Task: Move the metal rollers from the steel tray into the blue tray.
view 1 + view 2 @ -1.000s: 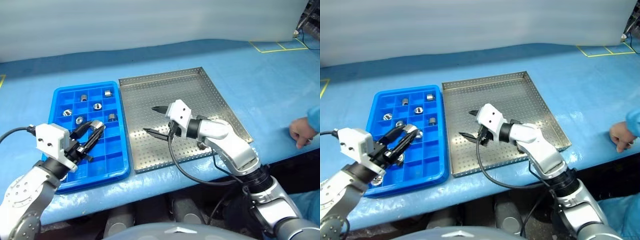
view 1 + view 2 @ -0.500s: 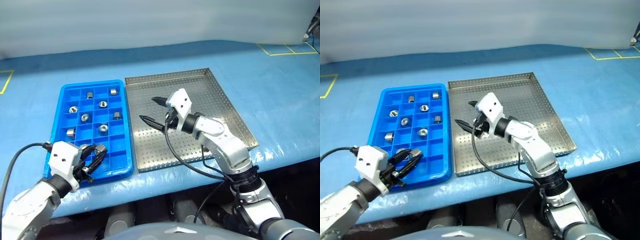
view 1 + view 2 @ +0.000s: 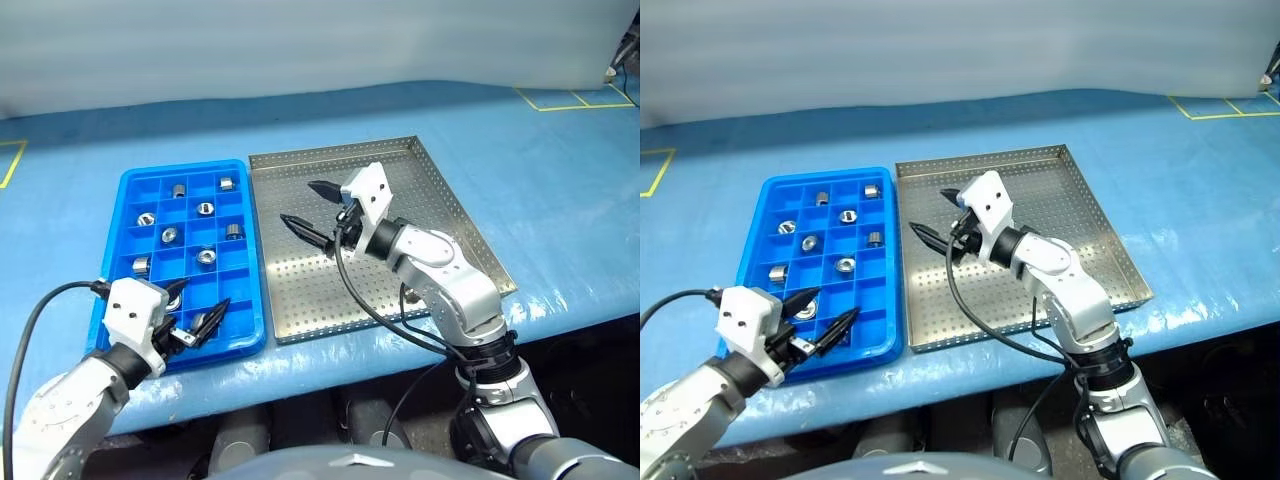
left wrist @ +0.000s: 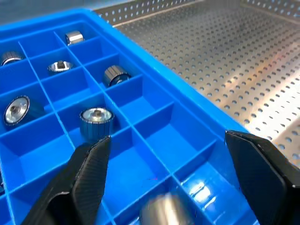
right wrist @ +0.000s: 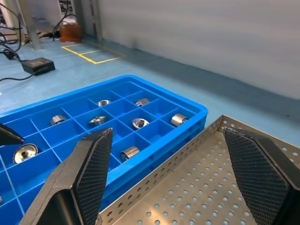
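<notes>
Steel tray (image 3: pixel 440 240) shows one metal roller; the others sit in the blue tray (image 3: pixel 125 190). A roller (image 4: pixel 161 211) lies directly beneath the left gripper (image 3: pixel 200 315), fingers spread. The right gripper (image 3: pixel 312 207) hangs spread and empty.

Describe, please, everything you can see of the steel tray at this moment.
The steel tray is a large, square, shallow pan of shiny silver metal, with a perforated floor and a low raised rim that is also punched with holes. It lies flat on the blue table cover, close alongside the blue tray. One metal roller is partly visible on its floor. The right claw hovers open above its left part, apparently not touching it.
</notes>
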`<action>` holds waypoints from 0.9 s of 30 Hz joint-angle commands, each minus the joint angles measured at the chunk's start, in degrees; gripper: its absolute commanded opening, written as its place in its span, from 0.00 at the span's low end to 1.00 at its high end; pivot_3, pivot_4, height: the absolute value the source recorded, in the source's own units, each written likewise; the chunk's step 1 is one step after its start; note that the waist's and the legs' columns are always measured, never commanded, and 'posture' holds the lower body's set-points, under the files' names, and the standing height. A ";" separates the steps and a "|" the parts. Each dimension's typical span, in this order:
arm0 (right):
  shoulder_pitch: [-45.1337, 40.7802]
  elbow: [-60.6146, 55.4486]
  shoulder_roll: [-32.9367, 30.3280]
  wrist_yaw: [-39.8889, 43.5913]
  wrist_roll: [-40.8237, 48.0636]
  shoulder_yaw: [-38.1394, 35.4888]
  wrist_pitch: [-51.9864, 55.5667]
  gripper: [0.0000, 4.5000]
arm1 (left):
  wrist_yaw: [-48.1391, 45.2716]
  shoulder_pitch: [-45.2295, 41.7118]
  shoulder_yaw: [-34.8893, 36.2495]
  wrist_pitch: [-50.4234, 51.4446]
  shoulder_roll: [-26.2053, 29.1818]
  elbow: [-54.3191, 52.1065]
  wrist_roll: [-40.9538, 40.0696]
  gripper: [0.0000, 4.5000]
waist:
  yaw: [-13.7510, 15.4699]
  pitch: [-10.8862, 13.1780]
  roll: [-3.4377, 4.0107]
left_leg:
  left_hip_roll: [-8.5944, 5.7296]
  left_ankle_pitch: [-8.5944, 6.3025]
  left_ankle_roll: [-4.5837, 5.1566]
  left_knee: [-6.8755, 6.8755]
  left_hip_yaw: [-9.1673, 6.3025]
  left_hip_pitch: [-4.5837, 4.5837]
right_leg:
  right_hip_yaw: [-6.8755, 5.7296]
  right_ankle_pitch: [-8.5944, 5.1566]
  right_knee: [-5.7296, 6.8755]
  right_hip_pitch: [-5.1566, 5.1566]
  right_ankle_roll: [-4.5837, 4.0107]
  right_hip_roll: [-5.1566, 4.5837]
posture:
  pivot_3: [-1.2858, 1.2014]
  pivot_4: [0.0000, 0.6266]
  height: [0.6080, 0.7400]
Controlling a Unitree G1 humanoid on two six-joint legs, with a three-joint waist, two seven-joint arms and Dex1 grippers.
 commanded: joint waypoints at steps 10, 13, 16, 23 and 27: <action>3.70 -4.64 -11.28 -4.97 -5.90 -5.29 14.80 0.88 | 0.49 -14.67 -11.41 0.37 -5.93 3.81 -3.10 0.93 | -0.15 -0.12 -0.06 | -0.11 0.00 0.02 0.16 -0.01 0.03 | 0.02 0.06 -0.02 0.23 0.06 0.00 | 0.47 0.24 1.00; 6.54 -9.08 -15.12 -2.99 -2.86 -7.38 22.16 0.88 | 0.31 -19.58 -23.59 -4.10 -4.17 9.90 10.76 0.93 | -0.68 -0.15 -0.02 | -0.15 -0.01 0.04 0.15 -0.04 0.08 | 0.06 0.06 -0.03 0.27 0.07 0.04 | 0.44 0.24 1.00; 7.48 -12.12 -15.90 -2.81 -0.34 -9.49 27.91 0.88 | -2.07 -21.41 -27.39 -6.13 -6.25 12.26 11.39 0.93 | -2.16 -0.15 -0.01 | -0.11 -0.02 0.04 0.15 -0.05 0.15 | 0.09 0.05 -0.04 0.33 0.07 0.10 | 0.43 0.24 1.00; 9.80 -15.35 -21.40 -1.91 1.98 -11.54 36.63 0.88 | -6.06 -23.07 -29.17 -9.70 -8.58 14.58 11.97 0.93 | -5.62 -0.15 0.00 | -0.09 -0.02 0.05 0.16 -0.11 0.14 | 0.09 -0.07 -0.04 0.36 0.31 0.08 | 0.41 0.24 1.00; 10.85 -14.29 -21.62 -1.97 2.66 -10.98 38.54 0.88 | -6.45 -24.00 -29.94 -10.57 -9.57 16.03 13.61 0.93 | -7.57 -0.16 -0.01 | -0.11 -0.02 0.06 0.18 -0.16 0.32 | 0.09 -0.09 -0.05 0.54 0.36 0.08 | 0.40 0.24 1.00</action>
